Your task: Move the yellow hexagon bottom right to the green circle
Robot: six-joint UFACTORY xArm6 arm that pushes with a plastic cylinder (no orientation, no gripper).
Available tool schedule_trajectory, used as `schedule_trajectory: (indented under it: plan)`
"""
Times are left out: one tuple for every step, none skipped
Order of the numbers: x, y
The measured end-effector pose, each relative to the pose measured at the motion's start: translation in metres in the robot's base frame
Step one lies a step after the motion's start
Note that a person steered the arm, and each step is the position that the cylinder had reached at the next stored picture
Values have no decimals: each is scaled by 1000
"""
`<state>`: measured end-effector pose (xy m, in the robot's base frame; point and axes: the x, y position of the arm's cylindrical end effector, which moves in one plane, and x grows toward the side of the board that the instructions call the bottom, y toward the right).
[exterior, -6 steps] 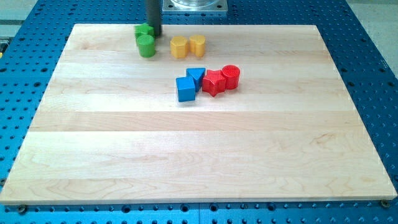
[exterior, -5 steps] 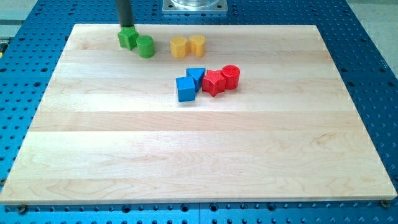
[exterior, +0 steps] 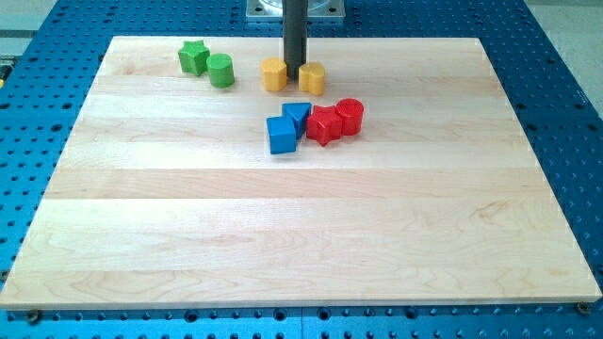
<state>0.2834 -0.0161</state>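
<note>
My tip [exterior: 295, 77] stands between two yellow blocks near the view's top. The yellow hexagon [exterior: 273, 73] is just left of the tip. The other yellow block [exterior: 312, 78] touches the tip on its right, and its shape is a heart. The green circle [exterior: 221, 71] lies further left, a small gap away from the hexagon. A green star [exterior: 194, 57] sits up and left of the circle, touching it.
A blue cube [exterior: 281, 135] and another blue block [exterior: 298, 115] sit below the yellow pair. A red star [exterior: 324, 124] and a red cylinder [exterior: 350, 115] adjoin them on the right. The wooden board [exterior: 301, 245] lies on a blue perforated table.
My tip moved right from the green star to between the yellow blocks. The right yellow block shifted a little right and down. The green star had slid left of the circle.
</note>
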Motion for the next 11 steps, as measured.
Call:
schedule_trajectory:
  plan:
    - [-6, -45]
    - [9, -60]
    - [12, -58]
    - [-20, -96]
    - [-39, -125]
    - [-44, -111]
    - [-45, -172]
    - [-43, -114]
    - [-11, -48]
    - [-21, -119]
    - [-28, -159]
